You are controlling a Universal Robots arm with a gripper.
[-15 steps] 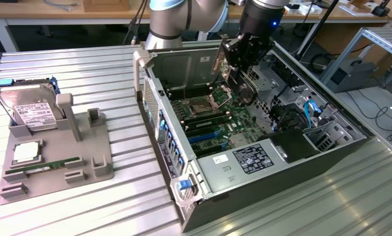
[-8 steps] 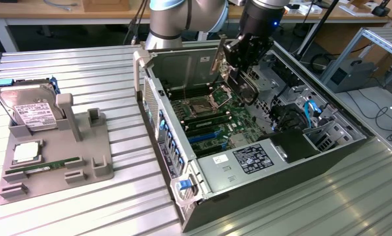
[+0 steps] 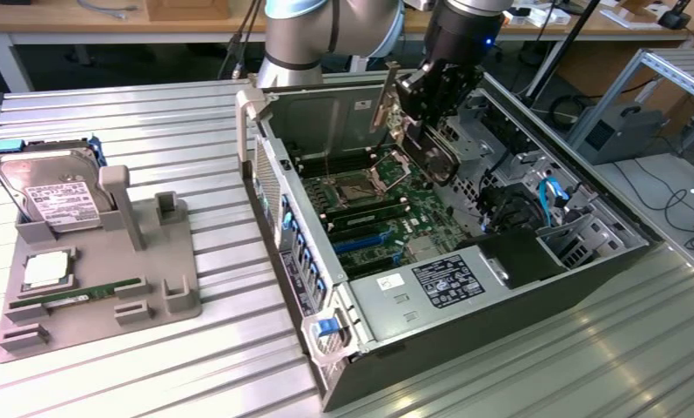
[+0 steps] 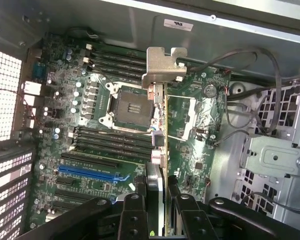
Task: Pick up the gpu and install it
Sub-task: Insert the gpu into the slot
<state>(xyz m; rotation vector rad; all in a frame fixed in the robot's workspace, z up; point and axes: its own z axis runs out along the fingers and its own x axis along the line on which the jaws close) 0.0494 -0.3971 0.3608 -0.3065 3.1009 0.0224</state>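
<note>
My gripper (image 3: 426, 109) hangs over the open computer case (image 3: 579, 261), shut on the gpu (image 3: 436, 159). The gpu is a green card with a black cooler on one face and a silver end bracket (image 3: 390, 96). It is held upright above the motherboard (image 3: 381, 209), clear of the slots. In the wrist view the gpu (image 4: 165, 125) is seen edge-on, with its bracket (image 4: 162, 67) at the far end. The two black fingers (image 4: 133, 215) clamp the card from either side, with the gripper (image 4: 159, 212) centred on it. A blue expansion slot (image 4: 92, 172) lies beside the card on the board below.
A grey fixture (image 3: 161, 279) at the exterior view's left carries a silver hard drive (image 3: 50, 187), a memory stick (image 3: 74, 299) and a square chip (image 3: 44, 270). The case walls, drive cage (image 4: 275, 157) and loose cables (image 4: 240, 132) surround the board. The CPU socket (image 4: 127, 102) lies open.
</note>
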